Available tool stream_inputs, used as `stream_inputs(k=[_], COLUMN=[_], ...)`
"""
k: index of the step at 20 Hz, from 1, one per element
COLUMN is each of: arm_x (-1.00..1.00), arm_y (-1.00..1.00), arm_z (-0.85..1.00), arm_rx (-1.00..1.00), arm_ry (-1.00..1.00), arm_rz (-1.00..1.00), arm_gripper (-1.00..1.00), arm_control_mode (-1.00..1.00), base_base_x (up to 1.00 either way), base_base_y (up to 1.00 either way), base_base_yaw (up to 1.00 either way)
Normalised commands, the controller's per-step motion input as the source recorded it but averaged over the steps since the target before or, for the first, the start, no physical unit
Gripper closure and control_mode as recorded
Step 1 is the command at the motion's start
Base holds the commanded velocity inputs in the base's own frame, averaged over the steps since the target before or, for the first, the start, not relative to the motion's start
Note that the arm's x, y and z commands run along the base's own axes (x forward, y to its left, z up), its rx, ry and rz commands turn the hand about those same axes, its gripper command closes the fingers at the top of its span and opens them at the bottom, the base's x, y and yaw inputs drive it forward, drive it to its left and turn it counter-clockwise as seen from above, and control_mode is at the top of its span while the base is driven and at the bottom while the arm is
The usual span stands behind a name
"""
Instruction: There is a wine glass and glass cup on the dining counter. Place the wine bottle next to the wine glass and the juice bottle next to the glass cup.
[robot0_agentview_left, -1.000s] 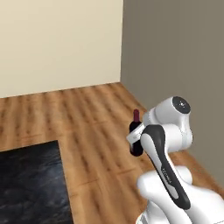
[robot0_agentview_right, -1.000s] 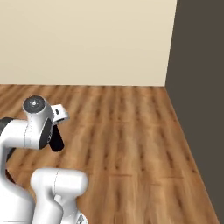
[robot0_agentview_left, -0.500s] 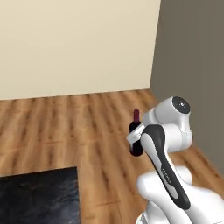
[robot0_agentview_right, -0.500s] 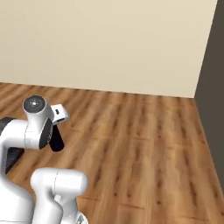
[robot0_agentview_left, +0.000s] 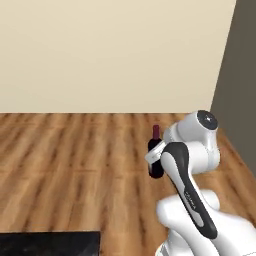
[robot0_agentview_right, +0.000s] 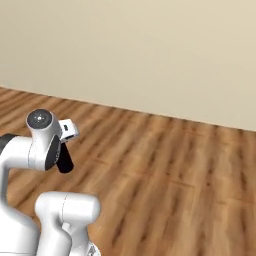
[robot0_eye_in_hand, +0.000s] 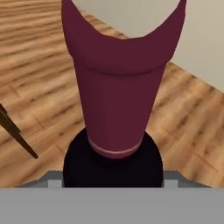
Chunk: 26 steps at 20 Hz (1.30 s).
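Since the earlier frames our base has turned: the dark grey wall has slid toward the right edge, and the counter (robot0_agentview_left: 50, 243) corner has sunk to the lower left. Our claw (robot0_agentview_left: 156, 159) pinches the wine bottle (robot0_agentview_left: 156, 155), held upright above the wooden floor (robot0_agentview_left: 75, 170), pinkish-red neck (robot0_eye_in_hand: 120, 83) up, close beside our arm.

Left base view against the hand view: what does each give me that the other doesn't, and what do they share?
Left base view alone: the white arm carrying the wine bottle upright beside it, a black counter corner at the bottom left, and a grey wall on the right.

Hand view alone: a close look along the bottle's pinkish-red neck down to its black shoulder.

Both: the bottle, the wood floor and the cream wall.
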Motion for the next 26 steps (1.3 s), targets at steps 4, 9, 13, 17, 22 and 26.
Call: stream_inputs(k=[4,9,13,17,22,26], arm_x=[0.0,0.0,0.0,0.0,0.0,0.0], arm_y=[0.0,0.0,0.0,0.0,0.0,0.0], arm_z=[0.0,0.0,0.0,0.0,0.0,0.0], arm_rx=[0.0,0.0,0.0,0.0,0.0,0.0], arm_ry=[0.0,0.0,0.0,0.0,0.0,0.0], arm_rz=[0.0,0.0,0.0,0.0,0.0,0.0], arm_gripper=[1.0,1.0,1.0,1.0,1.0,1.0], arm_control_mode=[1.0,1.0,1.0,1.0,1.0,1.0], base_base_x=[0.8,0.74,0.6,0.57,0.6,0.7], base_base_y=[0.0,0.0,0.0,0.0,0.0,0.0], base_base_yaw=[0.37,0.46,0.61,0.65,0.61,0.46])
